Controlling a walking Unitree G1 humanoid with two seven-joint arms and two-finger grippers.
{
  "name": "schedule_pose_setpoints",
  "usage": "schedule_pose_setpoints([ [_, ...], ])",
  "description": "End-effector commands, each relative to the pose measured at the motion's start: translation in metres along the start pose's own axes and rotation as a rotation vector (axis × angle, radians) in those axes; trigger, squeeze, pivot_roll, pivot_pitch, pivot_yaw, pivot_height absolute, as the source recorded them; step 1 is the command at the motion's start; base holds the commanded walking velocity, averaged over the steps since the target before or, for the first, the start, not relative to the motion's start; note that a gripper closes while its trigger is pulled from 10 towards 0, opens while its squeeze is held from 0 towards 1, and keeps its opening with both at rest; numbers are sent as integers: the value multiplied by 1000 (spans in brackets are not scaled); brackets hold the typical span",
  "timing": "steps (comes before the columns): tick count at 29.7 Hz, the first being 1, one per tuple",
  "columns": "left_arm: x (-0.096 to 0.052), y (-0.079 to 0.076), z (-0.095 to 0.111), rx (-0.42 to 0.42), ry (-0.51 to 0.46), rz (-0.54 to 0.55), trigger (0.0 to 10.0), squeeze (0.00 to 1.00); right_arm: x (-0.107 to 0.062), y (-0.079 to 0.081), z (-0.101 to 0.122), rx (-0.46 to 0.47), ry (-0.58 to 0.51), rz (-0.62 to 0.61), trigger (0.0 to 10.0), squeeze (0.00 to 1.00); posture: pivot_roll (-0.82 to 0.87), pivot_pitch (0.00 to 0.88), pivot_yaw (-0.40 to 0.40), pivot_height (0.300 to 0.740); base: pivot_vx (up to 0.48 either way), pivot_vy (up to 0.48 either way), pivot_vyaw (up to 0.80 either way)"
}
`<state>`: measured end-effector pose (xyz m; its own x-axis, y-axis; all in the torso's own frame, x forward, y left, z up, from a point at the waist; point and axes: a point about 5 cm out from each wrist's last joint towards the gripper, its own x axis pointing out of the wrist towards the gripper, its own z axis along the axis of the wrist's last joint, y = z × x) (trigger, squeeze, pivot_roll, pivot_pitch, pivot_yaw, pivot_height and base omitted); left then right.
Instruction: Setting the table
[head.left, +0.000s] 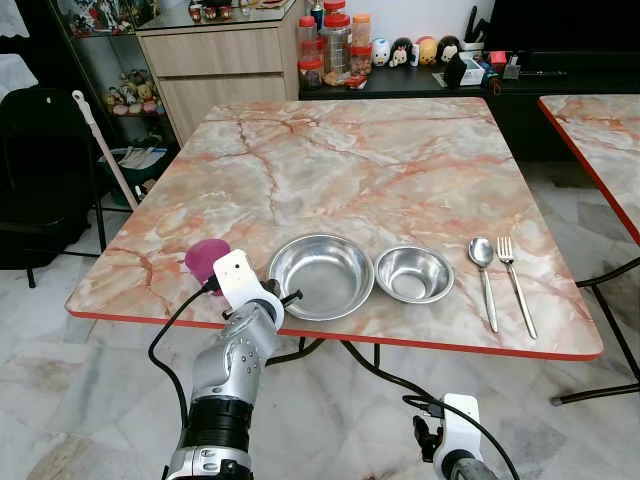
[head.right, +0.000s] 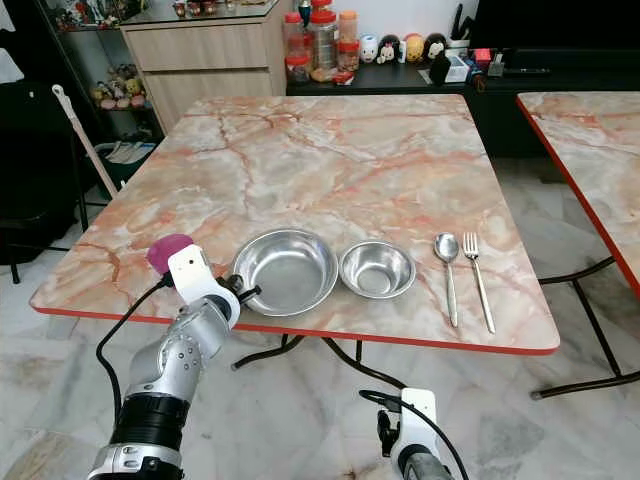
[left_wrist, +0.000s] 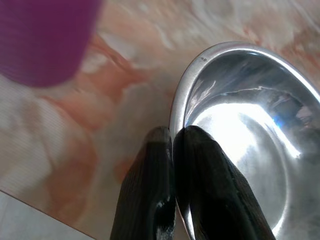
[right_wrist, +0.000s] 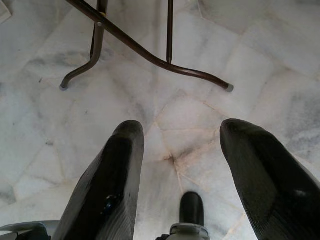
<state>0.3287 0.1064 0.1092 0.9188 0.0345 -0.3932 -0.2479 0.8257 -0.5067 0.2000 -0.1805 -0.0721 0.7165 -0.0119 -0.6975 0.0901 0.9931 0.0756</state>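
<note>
Marble-topped table (head.left: 380, 160) with a red edge, standing on a pale tiled floor (right_wrist: 210, 55); a cabinet and a shelf of jars sit behind it. Along the near edge, from the robot's left: purple cup (head.left: 205, 257), large steel bowl (head.left: 322, 274), small steel bowl (head.left: 414, 273) touching it, then spoon (head.left: 483, 270) and fork (head.left: 514, 278) side by side, a little apart from the small bowl.

Left claw (left_wrist: 172, 137) is at the near-left rim of the large bowl. Its two fingers are pinched nearly together with the thin rim between them, one finger outside on the table, the other inside the bowl. It grips the bowl by its rim. The cup stands just beside, on the far side of the wrist.

Right claw (right_wrist: 182, 135) hangs low below table height, fingers spread wide, holding nothing, pointed at the floor and the table's legs (right_wrist: 150, 55).

Judgement: the step is placing or shifting the large bowl. A rim pinch on polished steel is likely to slip or let the bowl swing, so slide it flat or lift it level and slowly. Keep the wrist clear of the cup, and avoid nudging the small bowl.
</note>
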Motion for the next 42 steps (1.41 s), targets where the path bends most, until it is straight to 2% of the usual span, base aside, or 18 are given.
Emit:
schedule_pose_setpoints([
  [1,1,-6,-2,-42,2,0,0,0,1,3,3,-4,0,14,10000,0,-32,0,60,740,0,0,0],
  [10,-2,-9,5,-135,-96,-108,0,0,2,4,4,-9,-3,19,10000,0,-28,0,54,740,0,0,0],
  [14,-5,-15,9,-126,-164,-169,0,0,2,3,3,-25,4,28,10000,0,-24,0,48,740,0,0,0],
  [15,-6,-16,12,-124,-191,-180,471,0,1,3,3,-26,5,28,10000,0,-25,0,48,740,0,0,0],
  [17,-6,-17,14,-123,-216,-193,471,0,1,3,2,-27,6,28,10000,0,-27,0,47,740,0,0,0],
  [18,-8,-20,17,-131,-253,-224,10000,0,1,3,2,-29,6,30,10000,0,-27,0,48,740,0,0,0],
  [25,-12,-31,27,-107,-384,-335,10000,0,1,3,3,-33,3,35,10000,0,-21,0,34,740,0,0,0],
  [27,-11,-42,31,-30,-441,-390,10000,0,2,5,4,-41,-3,43,10000,0,-17,0,29,740,0,0,0],
  [30,-10,-44,33,-38,-459,-406,10000,0,2,5,4,-42,-4,43,10000,0,-17,0,29,740,0,0,0],
  [32,-10,-49,38,-23,-503,-428,10000,0,2,5,5,-39,-11,40,10000,0,-22,0,31,740,0,0,0],
  [38,-13,-67,45,110,-610,-475,10000,0,3,6,8,-39,-22,39,10000,0,-24,0,32,740,0,0,0],
  [42,-13,-70,49,102,-642,-473,10000,0,3,6,8,-35,-25,38,10000,0,-24,0,34,740,0,0,0],
])
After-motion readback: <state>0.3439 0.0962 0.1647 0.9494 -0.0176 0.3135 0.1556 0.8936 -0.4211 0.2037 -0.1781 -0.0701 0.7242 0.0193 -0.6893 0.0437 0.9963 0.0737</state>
